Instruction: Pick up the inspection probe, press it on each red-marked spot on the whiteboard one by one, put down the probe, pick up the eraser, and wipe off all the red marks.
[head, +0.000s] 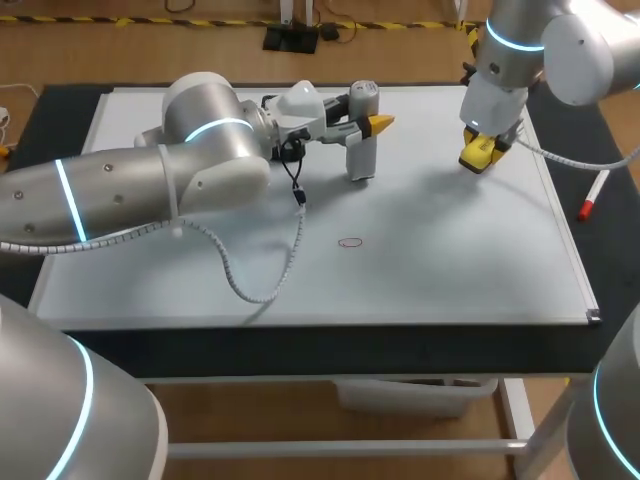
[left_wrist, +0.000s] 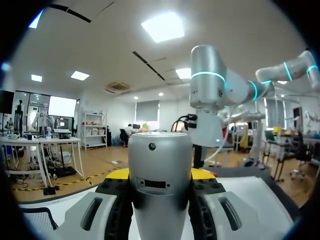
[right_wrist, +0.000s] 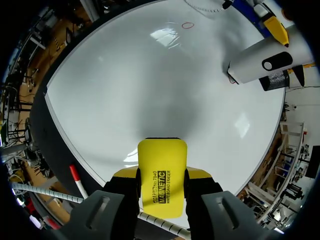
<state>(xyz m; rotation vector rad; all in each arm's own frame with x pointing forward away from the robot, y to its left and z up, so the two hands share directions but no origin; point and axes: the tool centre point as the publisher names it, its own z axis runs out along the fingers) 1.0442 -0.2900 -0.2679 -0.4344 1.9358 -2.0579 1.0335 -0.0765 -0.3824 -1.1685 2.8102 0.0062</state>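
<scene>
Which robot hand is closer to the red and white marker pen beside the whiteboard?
Right. The right gripper, holding the yellow block eraser, is over the whiteboard near the red and white marker pen. The left gripper, holding the silver cylindrical probe, is farther off, mid-board.

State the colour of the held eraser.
The eraser is yellow, clearest in the right wrist view.

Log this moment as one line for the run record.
left gripper: shut on probe, upright | right gripper: shut on eraser, over whiteboard | red mark: one visible, not wiped
</scene>
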